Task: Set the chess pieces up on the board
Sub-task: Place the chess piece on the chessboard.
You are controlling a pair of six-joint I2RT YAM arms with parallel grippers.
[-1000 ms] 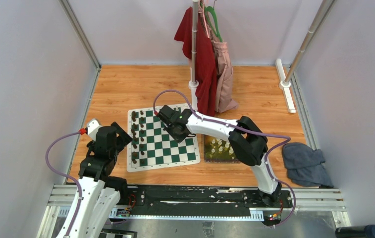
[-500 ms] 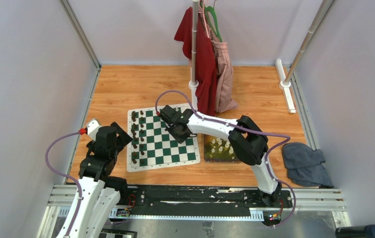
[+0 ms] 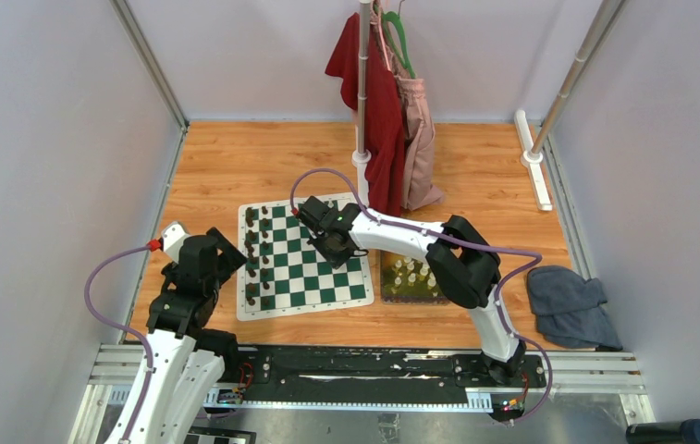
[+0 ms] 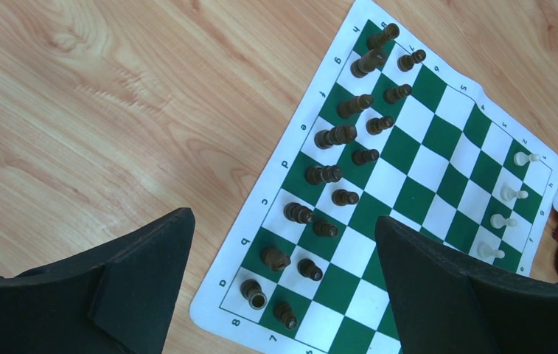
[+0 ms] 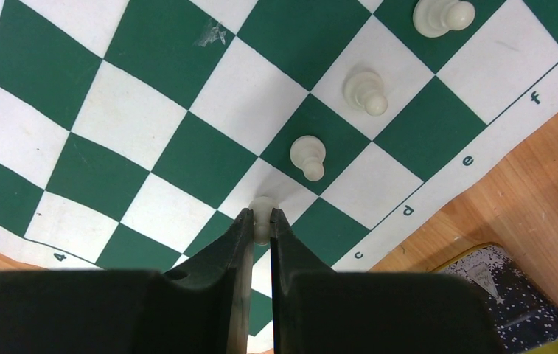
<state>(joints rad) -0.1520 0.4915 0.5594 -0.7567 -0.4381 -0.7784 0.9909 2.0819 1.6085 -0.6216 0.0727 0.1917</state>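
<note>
I am holding the right gripper (image 5: 262, 226) over the right side of the thin green-and-white chess mat (image 5: 113, 66). Its jaws are standing nearly closed and are pinching the head of one small cream-white plastic pawn (image 5: 262, 209). The pawn is hanging at the near end of a line of five standing cream-white pawns (image 5: 307, 156), just beside the nearest of them. I cannot tell whether its base is touching the mat.

I am keeping the left gripper (image 4: 283, 228) parked above the left edge of the mat. Its jaws are standing wide apart and are holding nothing. The dark brown chessmen (image 4: 335, 135) are standing in two rows below it. The remaining cream-white pieces are waiting in the yellow-green rectangular tray (image 3: 411, 302), just beside the mat.

Hazards I am watching for:
- Off-centre placement. The pawn appears to be sitting over the middle of a white square, but a shift before release could leave it straddling a line.
- Tipping. The grip is on the rounded head only, so an early release above the mat could topple the pawn.
- Neighbour contact. Opening or withdrawing sideways could knock the adjacent pawn.
- Mat drag. Pressing down too hard could shift or wrinkle the thin mat and disturb the pieces already standing on it.
</note>
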